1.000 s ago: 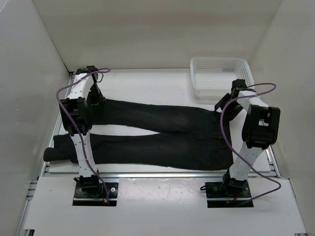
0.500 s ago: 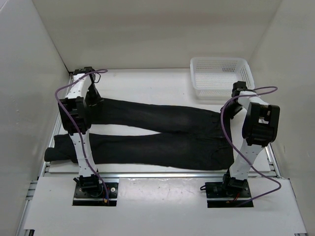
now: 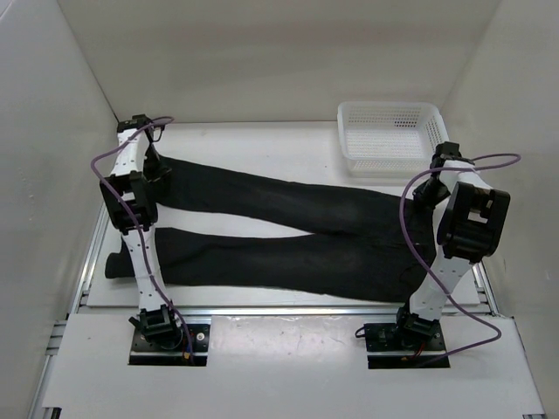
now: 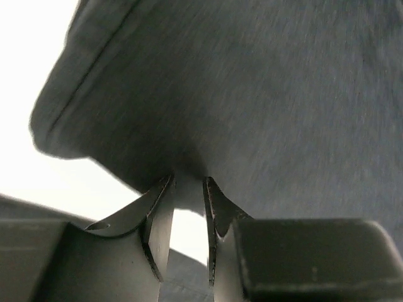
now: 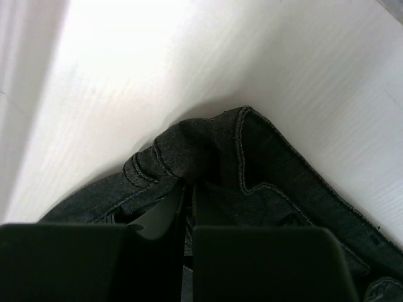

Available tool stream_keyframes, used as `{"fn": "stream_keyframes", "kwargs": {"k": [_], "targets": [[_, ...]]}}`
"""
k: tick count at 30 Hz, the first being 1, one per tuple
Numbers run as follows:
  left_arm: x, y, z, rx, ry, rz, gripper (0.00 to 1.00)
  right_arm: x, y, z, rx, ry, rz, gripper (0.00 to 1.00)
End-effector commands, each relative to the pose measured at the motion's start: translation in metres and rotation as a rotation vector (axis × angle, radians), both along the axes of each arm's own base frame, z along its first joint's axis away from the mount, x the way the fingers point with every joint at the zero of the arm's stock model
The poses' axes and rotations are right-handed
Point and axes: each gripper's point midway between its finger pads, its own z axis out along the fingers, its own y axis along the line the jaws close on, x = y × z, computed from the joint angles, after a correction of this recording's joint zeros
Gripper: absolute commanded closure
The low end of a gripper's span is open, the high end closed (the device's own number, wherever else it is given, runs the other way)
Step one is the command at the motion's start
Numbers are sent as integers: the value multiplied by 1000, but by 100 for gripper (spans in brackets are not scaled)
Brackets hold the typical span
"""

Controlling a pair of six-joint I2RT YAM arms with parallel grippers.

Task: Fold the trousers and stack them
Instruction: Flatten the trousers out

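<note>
Trousers (image 3: 349, 249) tauter; pinch only in wrist views

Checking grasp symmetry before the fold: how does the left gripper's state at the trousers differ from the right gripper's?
The left gripper is part-open near the far leg's hem, at the garment's left end; the right gripper pinches the stitched waistband corner at the right end. The left gripper's cloth spreads smooth above it; the right gripper's cloth bunches into a peak. Shared: both are at the trousers, along their far edge.
</note>
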Motion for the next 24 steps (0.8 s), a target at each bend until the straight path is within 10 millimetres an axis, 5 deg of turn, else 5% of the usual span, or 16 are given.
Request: {"fn": "stream_keyframes", "kwargs": {"k": [1, 3, 7, 11, 13, 19, 22, 24], "targets": [[16, -6, -1, -33, -34, 29, 64, 20, -11, 11, -59, -38, 14, 100], [17, -8, -11, -48, -20, 28, 66, 20, -13, 13, -71, -35, 10, 100], [6, 4, -27, -27, 37, 65, 87, 26, -21, 18, -82, -38, -2, 100], [-19, 29, -44, -3, 119, 130, 89, 35, -23, 23, -86, -51, -3, 100], [-14, 37, -45, 0, 100, 145, 89, 36, -28, 22, -86, -51, -12, 100], [26, 57, -8, 44, -60, 78, 77, 46, -37, 26, -102, -62, -15, 100], [30, 54, 8, 29, -104, 64, 73, 50, -29, 24, -57, -72, 27, 100], [30, 52, 38, 35, -164, 62, 69, 49, -26, 31, -54, -91, 41, 99]]}}
